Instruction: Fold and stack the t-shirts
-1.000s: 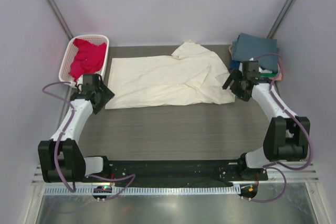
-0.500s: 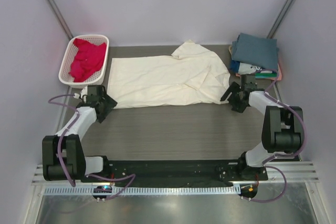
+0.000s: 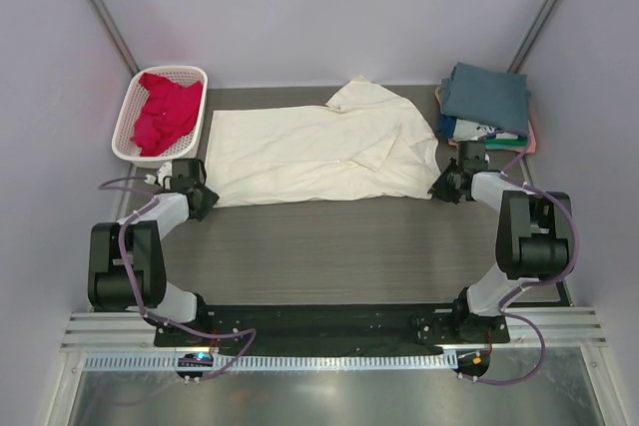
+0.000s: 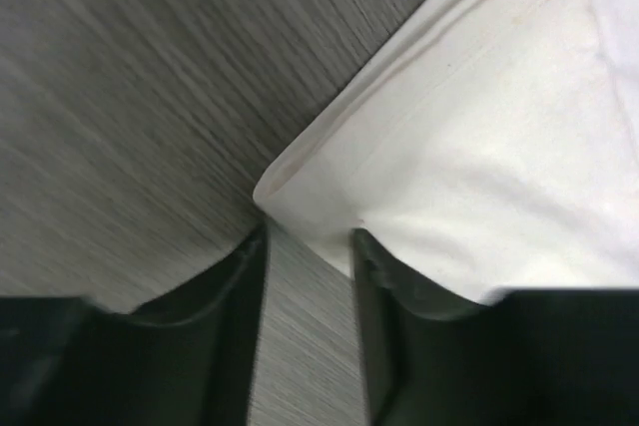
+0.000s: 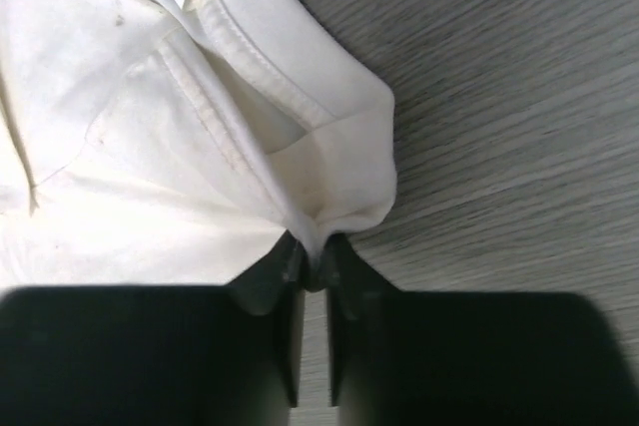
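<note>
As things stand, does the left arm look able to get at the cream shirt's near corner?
Likely yes. The left hand sits low at a corner of the cream shirt, its fingers apart astride the hem, with nothing covering it. The right hand pinches the opposite near corner.

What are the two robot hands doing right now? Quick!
Left gripper: jaws open around a corner of the cream t-shirt, not gripping it.
Right gripper: jaws shut on another corner of the cream t-shirt.
</note>
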